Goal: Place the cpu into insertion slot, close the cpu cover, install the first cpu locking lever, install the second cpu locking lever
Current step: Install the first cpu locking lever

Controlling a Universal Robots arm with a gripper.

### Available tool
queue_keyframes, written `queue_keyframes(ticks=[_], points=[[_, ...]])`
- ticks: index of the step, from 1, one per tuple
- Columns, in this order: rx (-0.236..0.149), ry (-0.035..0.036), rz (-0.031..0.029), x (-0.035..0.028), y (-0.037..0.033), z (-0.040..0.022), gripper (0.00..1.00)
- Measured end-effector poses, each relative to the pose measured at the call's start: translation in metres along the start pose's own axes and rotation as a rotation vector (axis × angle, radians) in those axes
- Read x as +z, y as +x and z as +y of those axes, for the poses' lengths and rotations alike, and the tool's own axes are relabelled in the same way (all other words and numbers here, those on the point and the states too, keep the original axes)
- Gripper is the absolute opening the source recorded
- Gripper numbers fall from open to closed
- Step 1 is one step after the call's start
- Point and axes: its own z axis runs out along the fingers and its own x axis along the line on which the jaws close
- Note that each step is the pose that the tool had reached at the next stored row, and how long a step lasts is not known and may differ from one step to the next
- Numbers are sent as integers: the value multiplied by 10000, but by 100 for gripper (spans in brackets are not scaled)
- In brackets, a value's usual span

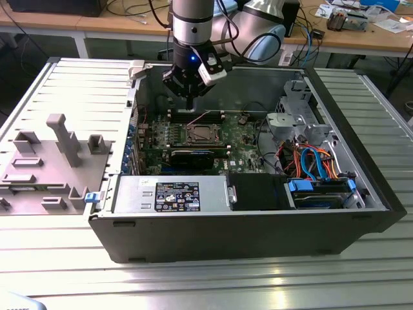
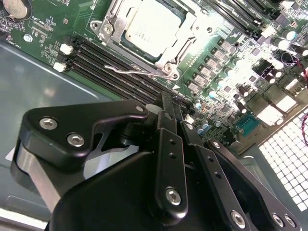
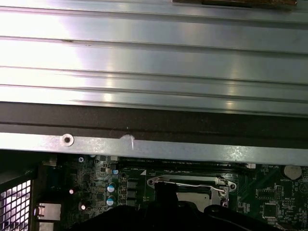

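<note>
Currently I have the black gripper (image 1: pixel 188 97) poised above the open grey computer case (image 1: pixel 258 226), over the green motherboard (image 1: pixel 242 139) and just behind the socket as the exterior view shows it. In the second wrist view the fingers (image 2: pixel 166 113) are pressed together with nothing between them, their tips hanging above the long black memory slots (image 2: pixel 110 60) beside the socket.

The small flat square cpu with its silvery-grey metal top (image 2: pixel 153 26) already lies in the square insertion slot (image 1: pixel 201 134). The thin silver metal cpu cover (image 2: pixel 185 31) with its large central opening appears folded down around the chip, framing it on all sides. A thin bright wire locking lever (image 2: pixel 132 71) runs along the socket edge nearest the fingers; in the first wrist view the same lever (image 3: pixel 185 183) stands out against the frame. I cannot tell from these views whether it is hooked under its catch.

Handling notes, as I judge them: the lever is light, stiff, springy wire and probably slippery, so I would bear on its bent handle end, not mid-span. The cover is thin sheet and could bend if loaded off-centre. The chip is fragile; I would avoid pressing on it.
</note>
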Motion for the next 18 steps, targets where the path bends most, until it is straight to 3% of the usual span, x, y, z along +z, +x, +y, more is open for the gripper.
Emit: queue_keyframes(ticks=[18], points=[[0,0,0,14,-36,-3,11]])
